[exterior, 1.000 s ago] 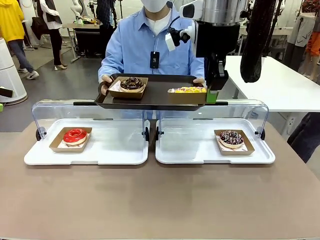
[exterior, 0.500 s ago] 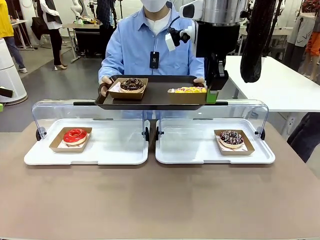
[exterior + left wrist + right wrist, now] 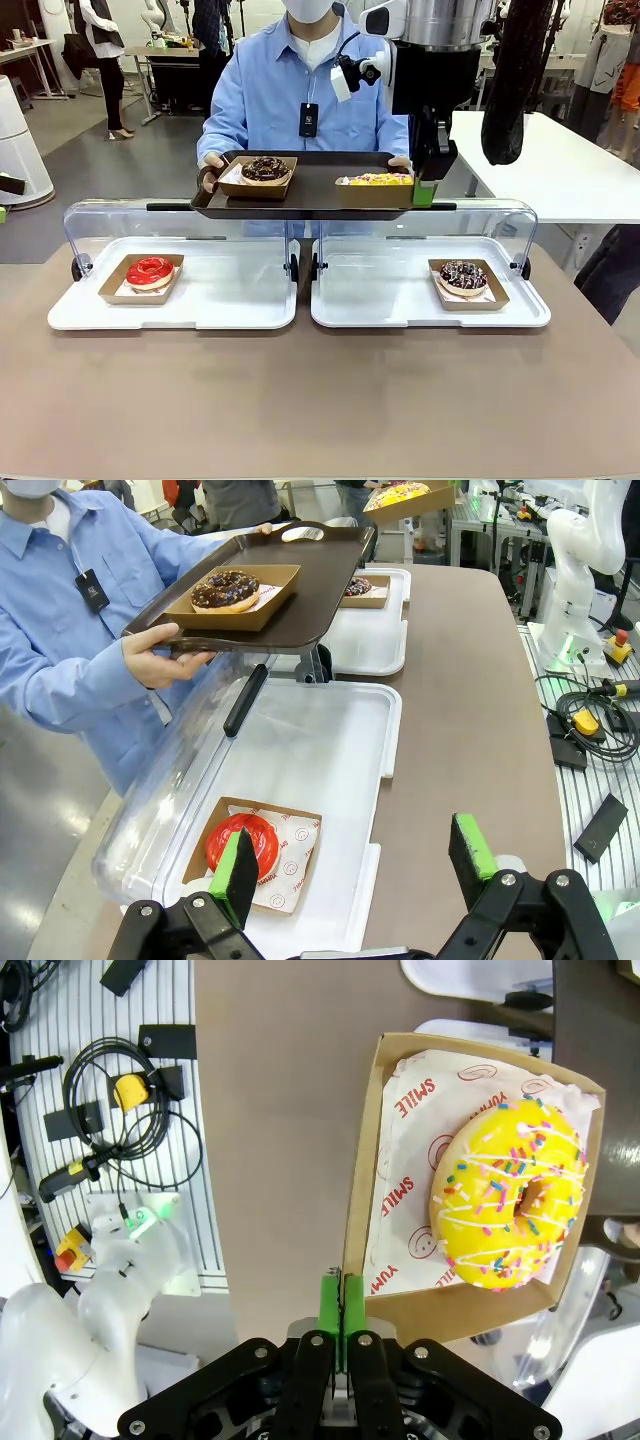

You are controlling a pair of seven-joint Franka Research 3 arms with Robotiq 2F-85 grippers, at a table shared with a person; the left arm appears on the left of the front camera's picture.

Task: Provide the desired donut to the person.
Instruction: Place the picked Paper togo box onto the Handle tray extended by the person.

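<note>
Pinched flat together, the right gripper (image 3: 341, 1305) clamps the rim of a cardboard tray (image 3: 366, 1175) carrying the yellow sprinkled donut (image 3: 508, 1195), which sits at two o'clock from the pads; its liner paper reads "SMILE". From the front, that tray (image 3: 374, 190) hangs in front of the three o'clock end of the dark serving tray (image 3: 310, 190) the person (image 3: 300, 90) holds, with a chocolate donut (image 3: 265, 167) at nine o'clock. The left gripper (image 3: 355, 865) hangs wide open, holding nothing, above the table near the red donut (image 3: 243, 841).
</note>
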